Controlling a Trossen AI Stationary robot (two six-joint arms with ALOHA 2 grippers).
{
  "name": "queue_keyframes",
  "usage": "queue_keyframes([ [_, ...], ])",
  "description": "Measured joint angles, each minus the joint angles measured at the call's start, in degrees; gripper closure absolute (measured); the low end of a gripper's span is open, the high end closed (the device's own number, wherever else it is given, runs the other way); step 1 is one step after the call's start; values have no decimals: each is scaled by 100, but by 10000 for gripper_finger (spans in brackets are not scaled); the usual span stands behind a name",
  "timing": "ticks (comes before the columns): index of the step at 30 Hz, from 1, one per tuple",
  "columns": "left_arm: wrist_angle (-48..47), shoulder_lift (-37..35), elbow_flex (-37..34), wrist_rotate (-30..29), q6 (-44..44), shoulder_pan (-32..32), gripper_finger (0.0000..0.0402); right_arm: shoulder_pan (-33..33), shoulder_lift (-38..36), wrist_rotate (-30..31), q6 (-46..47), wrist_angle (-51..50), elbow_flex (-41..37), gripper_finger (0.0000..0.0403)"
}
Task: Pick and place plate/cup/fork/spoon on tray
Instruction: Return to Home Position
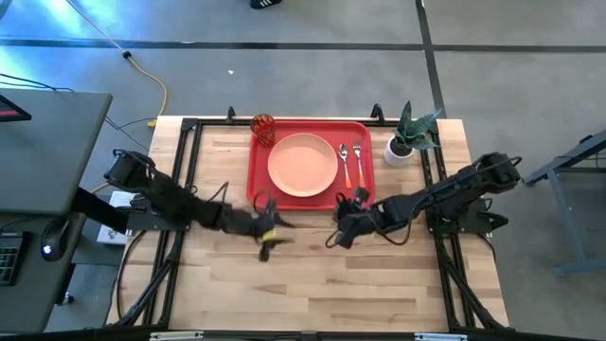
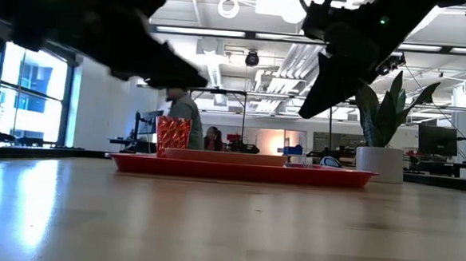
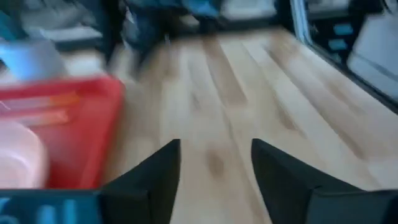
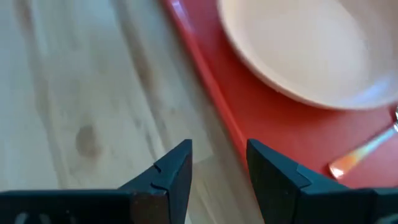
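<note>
The red tray (image 1: 260, 180) lies at the table's far middle. On it lie the peach-pink plate (image 1: 302, 165), the spoon (image 1: 344, 161) and the fork (image 1: 358, 161) side by side to the plate's right, and the red-orange cup (image 1: 262, 128) stands in its far left corner. My left gripper (image 3: 216, 163) is open and empty over bare wood just near of the tray's near left corner (image 3: 106, 118). My right gripper (image 4: 219, 163) is open and empty above the tray's near edge (image 4: 211, 99), close to the plate (image 4: 311, 50).
A white pot with a green plant (image 1: 405, 140) stands right of the tray at the far right. Bare wood (image 1: 312, 275) spreads over the near half of the table. In the low view people show in the room behind the tray.
</note>
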Motion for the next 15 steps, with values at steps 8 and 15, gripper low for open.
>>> queue_keyframes([
  [8,698,-2,8,1153,1119,1385,323,-199,2,-968,-1786,620,0,259],
  [15,931,-2,364,2042,1615,2424,391,-988,4,-2530,-2398,1506,0,259],
])
